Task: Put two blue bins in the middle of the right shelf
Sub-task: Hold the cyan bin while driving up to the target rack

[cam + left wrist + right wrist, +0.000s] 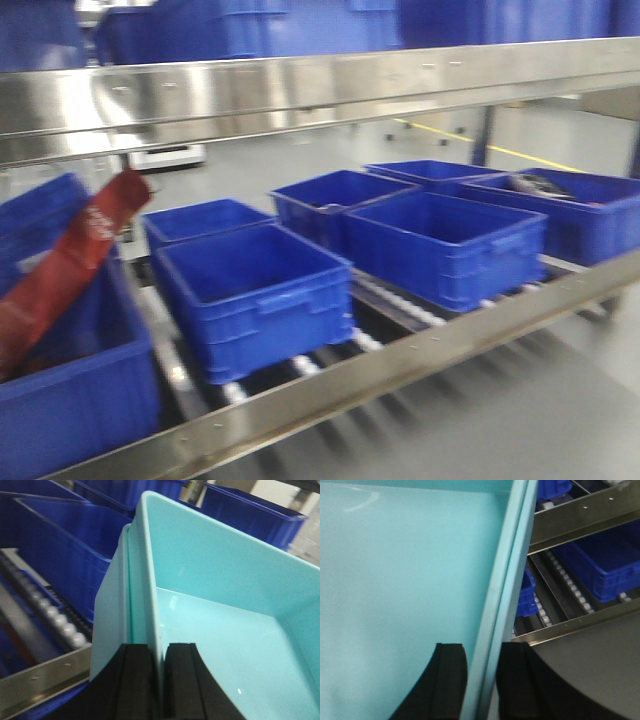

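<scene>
A light-blue bin (225, 580) fills the left wrist view, tilted, its inside bare. A second pale wall (107, 615) lies tight against its outside, like a bin nested under it. My left gripper (159, 649) is shut on that wall, one black finger on each side of the rim. The same light-blue bin (395, 580) fills the left of the right wrist view. There my right gripper (482, 650) is shut on its opposite wall. Neither gripper nor this bin shows in the front view.
Several dark blue bins (255, 290) (440, 245) stand on a roller shelf behind a steel front rail (400, 370). A red package (70, 260) leans in the bin at the left. A steel beam (300, 90) crosses above. Roller tracks (560, 575) and shelf rails run below the held bin.
</scene>
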Controlling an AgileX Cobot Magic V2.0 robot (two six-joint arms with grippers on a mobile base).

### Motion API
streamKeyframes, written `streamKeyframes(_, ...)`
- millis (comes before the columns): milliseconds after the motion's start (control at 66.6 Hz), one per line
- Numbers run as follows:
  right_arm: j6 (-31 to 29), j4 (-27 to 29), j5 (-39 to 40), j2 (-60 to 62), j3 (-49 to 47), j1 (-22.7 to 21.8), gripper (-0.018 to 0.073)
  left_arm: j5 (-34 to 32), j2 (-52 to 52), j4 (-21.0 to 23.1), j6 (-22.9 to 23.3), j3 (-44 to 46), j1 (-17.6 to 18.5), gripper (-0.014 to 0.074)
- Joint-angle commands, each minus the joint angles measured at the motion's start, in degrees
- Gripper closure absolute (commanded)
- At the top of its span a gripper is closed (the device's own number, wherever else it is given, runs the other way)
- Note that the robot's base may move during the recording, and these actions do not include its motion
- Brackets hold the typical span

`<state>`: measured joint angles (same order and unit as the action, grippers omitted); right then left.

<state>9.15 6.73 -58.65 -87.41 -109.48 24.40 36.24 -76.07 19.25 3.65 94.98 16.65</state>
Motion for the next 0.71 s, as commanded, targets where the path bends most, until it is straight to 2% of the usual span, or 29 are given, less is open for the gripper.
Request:
streamKeyframes(0,-0.4,4.1,7.6,0.7,-1.1,0.8,0.0716,-1.8,0.8,5.5,0.0,0.7,1.0,0.0707)
streamKeyframes(691,-0.4,4.1,7.6,0.7,-1.1,0.8,0.0716,-1.8,0.8,5.5,0.0,0.7,1.0,0.0707)
